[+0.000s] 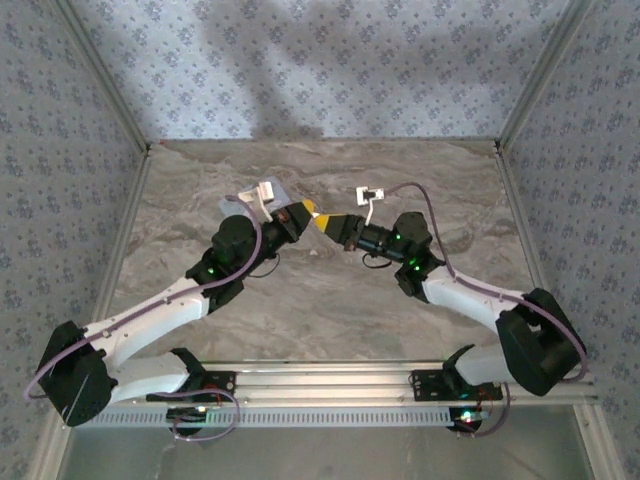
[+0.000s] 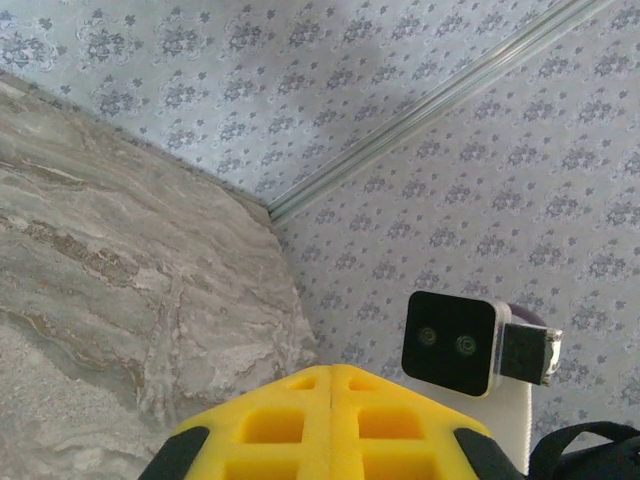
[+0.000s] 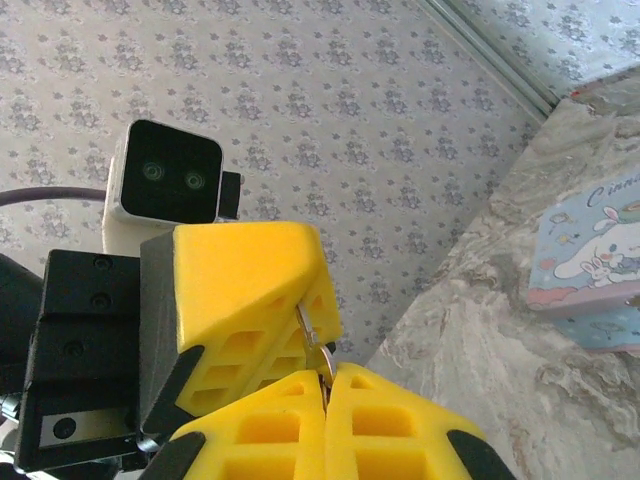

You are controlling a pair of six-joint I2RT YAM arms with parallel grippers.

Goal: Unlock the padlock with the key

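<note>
Overhead, both arms bend inward, left gripper (image 1: 308, 209) meeting right gripper (image 1: 328, 222) from ten o'clock. Left's fingers (image 2: 270, 425) press together; right's pinch a thin metal piece (image 3: 310, 328).

Over the marble table (image 1: 300, 300) the left gripper (image 1: 303, 210) and right gripper (image 1: 326, 222) stand yellow tip to tip, a pale-blue box (image 1: 233, 204) just behind the left wrist

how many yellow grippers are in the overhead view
2. The left gripper sits left of centre over the table; the right gripper faces it, tips close together. Nothing suggests a hidden one.
</note>
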